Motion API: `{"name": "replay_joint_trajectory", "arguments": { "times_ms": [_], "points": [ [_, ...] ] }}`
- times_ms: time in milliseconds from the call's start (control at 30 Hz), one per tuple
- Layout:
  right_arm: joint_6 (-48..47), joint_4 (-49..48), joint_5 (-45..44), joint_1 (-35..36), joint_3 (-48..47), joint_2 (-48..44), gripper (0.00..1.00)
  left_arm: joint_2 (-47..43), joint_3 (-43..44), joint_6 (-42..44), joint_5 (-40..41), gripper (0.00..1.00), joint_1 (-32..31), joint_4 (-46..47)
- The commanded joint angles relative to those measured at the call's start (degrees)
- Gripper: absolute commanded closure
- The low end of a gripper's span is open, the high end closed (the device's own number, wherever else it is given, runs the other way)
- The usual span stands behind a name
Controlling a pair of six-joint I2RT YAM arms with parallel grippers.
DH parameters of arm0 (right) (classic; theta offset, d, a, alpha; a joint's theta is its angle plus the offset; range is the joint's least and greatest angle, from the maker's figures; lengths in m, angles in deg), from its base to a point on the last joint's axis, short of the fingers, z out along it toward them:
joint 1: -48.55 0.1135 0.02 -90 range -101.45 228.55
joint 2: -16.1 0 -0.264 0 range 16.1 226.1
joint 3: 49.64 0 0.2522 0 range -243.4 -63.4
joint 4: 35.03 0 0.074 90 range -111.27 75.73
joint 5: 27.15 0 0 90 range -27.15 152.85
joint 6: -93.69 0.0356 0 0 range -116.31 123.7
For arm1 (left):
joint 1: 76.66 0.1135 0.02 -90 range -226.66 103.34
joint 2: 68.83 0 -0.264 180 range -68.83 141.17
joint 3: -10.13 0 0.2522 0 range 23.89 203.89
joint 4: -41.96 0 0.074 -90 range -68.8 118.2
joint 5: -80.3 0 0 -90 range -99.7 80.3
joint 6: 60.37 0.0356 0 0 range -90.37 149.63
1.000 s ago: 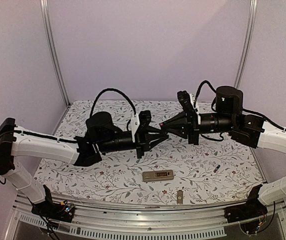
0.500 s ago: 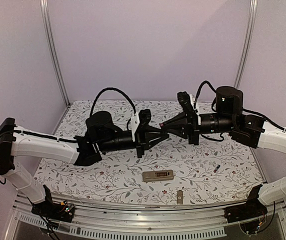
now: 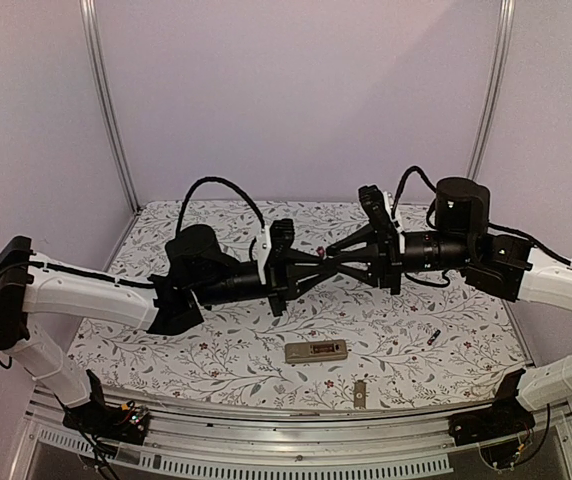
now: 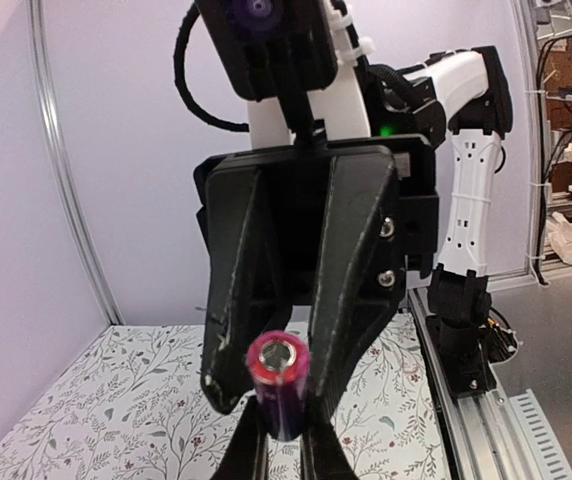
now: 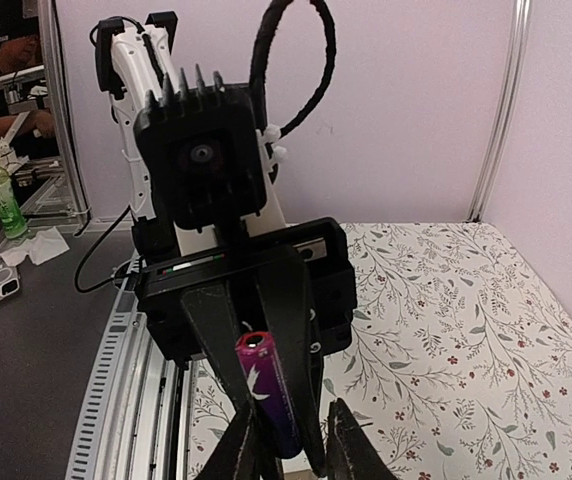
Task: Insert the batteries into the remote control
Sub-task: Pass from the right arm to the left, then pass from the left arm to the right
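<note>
Grippers tip to tip in mid-air, battery [image 4: 278, 385] between.
Left gripper [image 3: 324, 264] clamps it; right gripper [image 3: 342, 260] parted, fingertips cropped. Remote control [image 3: 316, 351] flat on table [image 3: 216, 350] below; second battery [image 3: 434, 337] near right edge.

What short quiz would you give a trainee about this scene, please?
1. True or false: the remote control lies on the table, held by neither gripper.
2. Which one clamps the raised battery: A, the left gripper, or B, the right gripper?
3. Fill in: the second battery lies on the table, on the ___ arm's side of the remote control.
Key: 1 true; 2 A; 3 right.
</note>
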Motion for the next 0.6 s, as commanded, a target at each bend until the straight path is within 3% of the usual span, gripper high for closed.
{"name": "replay_joint_trajectory", "arguments": {
  "times_ms": [0, 333, 567],
  "points": [
    [1.35, -1.64, 0.48, 0.28, 0.58, -0.04, 0.78, 0.00, -0.21, 0.38, -1.04, 1.00, -0.55, 2.08],
    [0.32, -2.29, 3.03, 0.28, -0.67, 2.48, 0.78, 0.74, 0.77, 0.28, -1.00, 1.00, -0.78, 0.39],
    [-0.70, -0.85, 4.58, 0.29, -1.30, 4.10, 1.00, 0.42, 0.52, 0.95, -0.39, 1.00, -0.82, -0.15]
  ]
}}
